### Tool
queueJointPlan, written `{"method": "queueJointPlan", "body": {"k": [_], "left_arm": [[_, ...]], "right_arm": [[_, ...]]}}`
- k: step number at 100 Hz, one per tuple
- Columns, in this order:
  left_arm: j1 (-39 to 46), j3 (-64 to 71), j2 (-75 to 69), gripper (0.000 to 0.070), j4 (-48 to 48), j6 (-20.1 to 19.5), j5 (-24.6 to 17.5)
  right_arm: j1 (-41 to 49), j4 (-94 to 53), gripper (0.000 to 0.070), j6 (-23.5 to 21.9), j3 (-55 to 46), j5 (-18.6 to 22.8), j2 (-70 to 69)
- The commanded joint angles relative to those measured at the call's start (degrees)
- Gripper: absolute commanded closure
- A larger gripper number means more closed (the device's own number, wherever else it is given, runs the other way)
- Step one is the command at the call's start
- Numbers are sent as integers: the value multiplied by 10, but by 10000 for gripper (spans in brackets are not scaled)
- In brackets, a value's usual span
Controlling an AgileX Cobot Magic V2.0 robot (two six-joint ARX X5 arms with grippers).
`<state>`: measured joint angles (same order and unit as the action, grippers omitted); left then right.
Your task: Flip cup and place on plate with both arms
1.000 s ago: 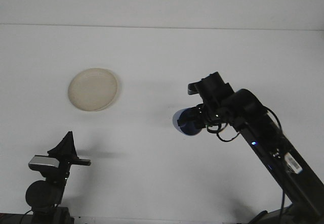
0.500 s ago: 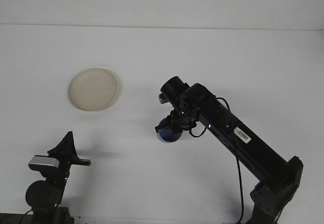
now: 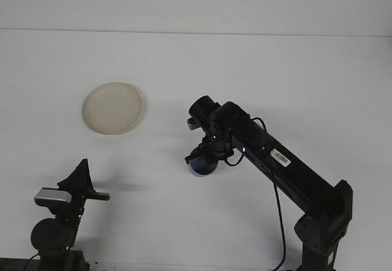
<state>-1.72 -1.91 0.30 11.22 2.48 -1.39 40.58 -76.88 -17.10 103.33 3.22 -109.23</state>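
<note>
My right gripper (image 3: 202,159) pinches the small dark blue cup (image 3: 204,164) low over the white table (image 3: 184,69), well right of the round cream plate (image 3: 113,108); a loose pinch could drop it.

cup (image 3: 204,163): blue, in my right gripper (image 3: 203,158), mid-table
plate (image 3: 113,108): cream, far left, well apart from cup
left gripper (image 3: 81,176): low, near edge, idle
</note>
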Motion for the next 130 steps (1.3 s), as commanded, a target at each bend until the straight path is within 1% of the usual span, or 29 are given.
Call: {"method": "queueJointPlan", "body": {"k": [1,61,72,75,79,83,84,86,92,96,99,105,130], "left_arm": [[1,11,-1,689,8,-1,3],[1,11,-1,689,8,-1,3],[1,11,-1,689,8,-1,3],[1,11,-1,689,8,-1,3],[1,11,-1,689,8,-1,3],[1,11,-1,689,8,-1,3],[1,11,-1,689,8,-1,3],[1,11,-1,689,8,-1,3],[1,11,-1,689,8,-1,3],[1,11,-1,689,8,-1,3],[1,11,-1,689,8,-1,3],[1,11,-1,689,8,-1,3],[1,11,-1,689,8,-1,3]], "right_arm": [[8,-17,698,10,8,2,-21],[10,-17,697,24,8,0,-61],[10,-17,678,24,8,-1,-61],[10,-17,658,23,8,-1,-61],[10,-17,604,23,8,-1,-61],[10,-17,522,22,8,-1,-61],[9,-17,474,21,8,-1,-61],[9,-17,448,21,8,-1,-61],[7,-17,307,21,10,0,-61],[6,-17,237,21,10,0,-61],[6,-17,203,21,10,0,-60],[5,-17,172,22,11,0,-59],[-4,-17,165,22,13,5,-27]]}}
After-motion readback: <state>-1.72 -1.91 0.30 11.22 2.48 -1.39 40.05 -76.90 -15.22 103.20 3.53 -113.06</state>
